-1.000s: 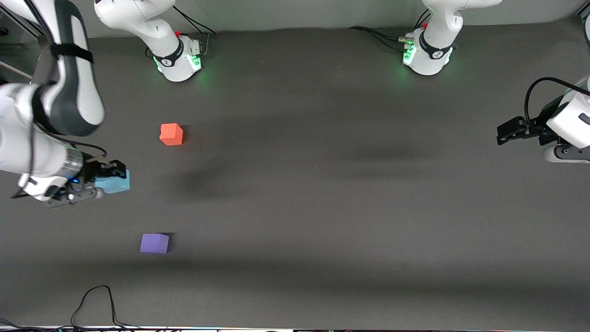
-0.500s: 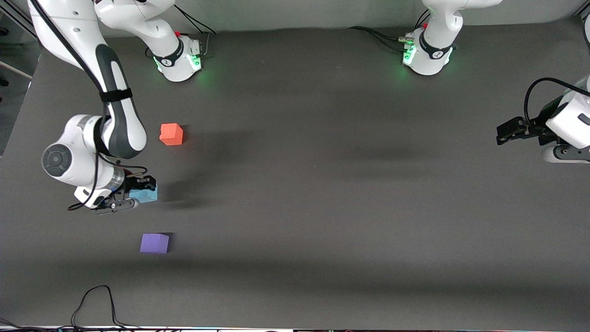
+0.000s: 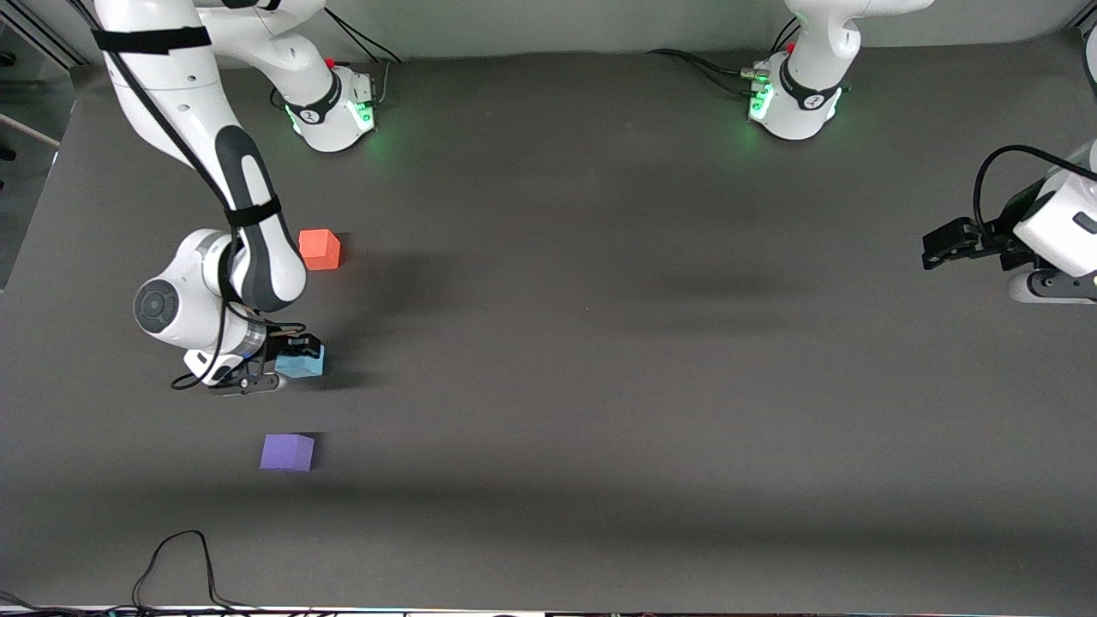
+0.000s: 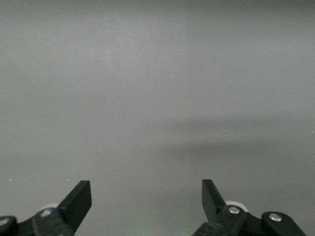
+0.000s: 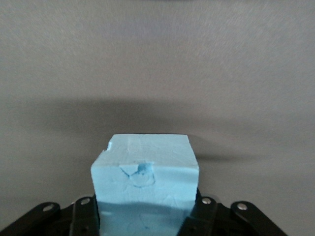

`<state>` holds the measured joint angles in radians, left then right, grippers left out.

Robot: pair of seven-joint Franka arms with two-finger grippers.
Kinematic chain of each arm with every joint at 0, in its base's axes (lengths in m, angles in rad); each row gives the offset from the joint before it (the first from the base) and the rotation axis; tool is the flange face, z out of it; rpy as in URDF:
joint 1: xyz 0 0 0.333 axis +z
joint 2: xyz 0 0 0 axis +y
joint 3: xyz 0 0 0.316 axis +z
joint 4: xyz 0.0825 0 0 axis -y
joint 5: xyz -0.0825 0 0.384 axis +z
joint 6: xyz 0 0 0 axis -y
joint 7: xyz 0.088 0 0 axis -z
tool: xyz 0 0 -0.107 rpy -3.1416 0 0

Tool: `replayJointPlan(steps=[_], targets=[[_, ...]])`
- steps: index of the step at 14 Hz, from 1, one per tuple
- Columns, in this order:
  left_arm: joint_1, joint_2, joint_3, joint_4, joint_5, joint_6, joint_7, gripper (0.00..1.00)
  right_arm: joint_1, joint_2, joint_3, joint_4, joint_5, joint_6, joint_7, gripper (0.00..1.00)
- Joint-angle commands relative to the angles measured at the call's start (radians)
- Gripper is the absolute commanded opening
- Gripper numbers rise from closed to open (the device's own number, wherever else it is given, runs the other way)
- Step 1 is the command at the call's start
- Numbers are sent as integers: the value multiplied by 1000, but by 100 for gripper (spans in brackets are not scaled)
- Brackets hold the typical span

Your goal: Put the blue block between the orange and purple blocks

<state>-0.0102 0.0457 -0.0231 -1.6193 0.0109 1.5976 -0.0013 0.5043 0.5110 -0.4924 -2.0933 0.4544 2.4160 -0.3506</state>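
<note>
My right gripper (image 3: 296, 358) is shut on the blue block (image 3: 302, 364), a light sky-blue cube, and holds it low over the table between the orange block (image 3: 320, 249) and the purple block (image 3: 287, 452). The orange block lies farther from the front camera, the purple one nearer. In the right wrist view the blue block (image 5: 145, 182) fills the space between the jaws of my right gripper (image 5: 145, 216). My left gripper (image 3: 936, 248) waits open and empty at the left arm's end of the table; it also shows in the left wrist view (image 4: 146, 196) over bare table.
The two arm bases (image 3: 330, 107) (image 3: 793, 98) stand along the table's farther edge. A black cable (image 3: 176, 561) loops at the table's nearer edge, toward the right arm's end.
My right gripper has carried the blue block from the right arm's end of the table toward the middle, into the gap between the orange and purple blocks. The left arm has not moved.
</note>
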Motion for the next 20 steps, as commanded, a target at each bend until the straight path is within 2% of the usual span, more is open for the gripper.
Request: replayJointPlan(steps=[1, 2, 6, 11, 16, 18, 20], targets=[[-8, -7, 2, -10, -8, 5, -19, 100, 10, -3, -12, -14, 41, 14, -30, 78], [-8, -7, 2, -10, -8, 5, -19, 100, 10, 3, -12, -14, 50, 14, -30, 100], [-8, -6, 2, -10, -8, 7, -19, 100, 11, -26, -18, -10, 52, -6, -18, 100], [-8, -6, 2, -10, -8, 9, -19, 100, 14, -204, -66, 30, 20, -179, -8, 100], [-8, -4, 2, -10, -8, 9, -19, 100, 17, -298, -80, 261, -175, -450, 94, 100], [-8, -4, 2, -10, -8, 9, -19, 100, 17, -309, -77, 393, -215, -576, 97, 100], [-8, -3, 2, -10, -8, 9, -19, 100, 23, -310, -72, 534, -298, -688, 99, 100]])
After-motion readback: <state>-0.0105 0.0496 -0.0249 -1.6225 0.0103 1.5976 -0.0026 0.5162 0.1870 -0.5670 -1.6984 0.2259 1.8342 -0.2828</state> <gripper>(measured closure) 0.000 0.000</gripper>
